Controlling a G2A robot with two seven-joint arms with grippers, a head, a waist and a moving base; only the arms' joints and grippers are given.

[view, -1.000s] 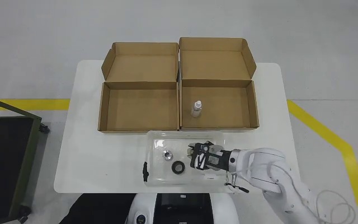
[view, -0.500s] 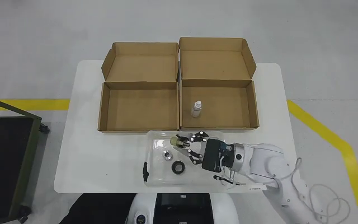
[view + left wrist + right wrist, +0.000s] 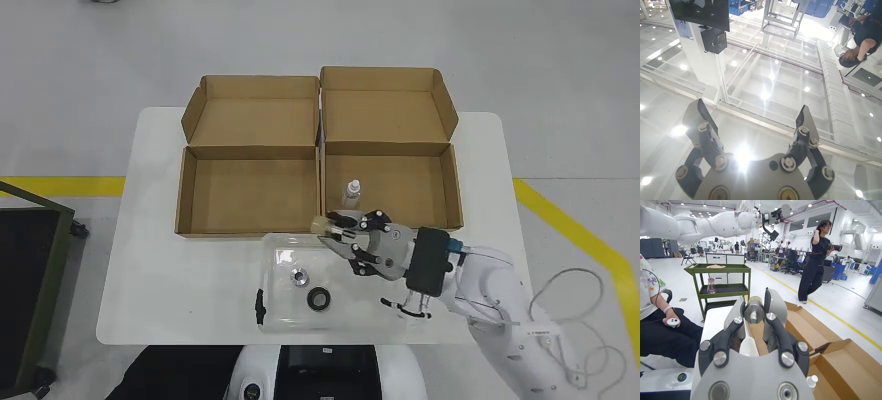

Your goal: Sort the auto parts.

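My right gripper is shut on a short metal cylinder with a yellowish band, held above the far edge of the clear plastic tray, just short of the two open cardboard boxes. The right wrist view shows the cylinder clamped end-on between the fingers. A small white bottle stands in the right box. The left box holds nothing. In the tray lie a metal fitting and a black ring. My left gripper is open and points at the ceiling.
The boxes' raised lids stand at the table's far side. A small black piece sits at the tray's left edge. A green cart stands off the table to the left. White tabletop lies bare left of the tray.
My right gripper has risen out of the tray with the cylinder and swung toward the boxes. The fitting and the ring have stayed in place.
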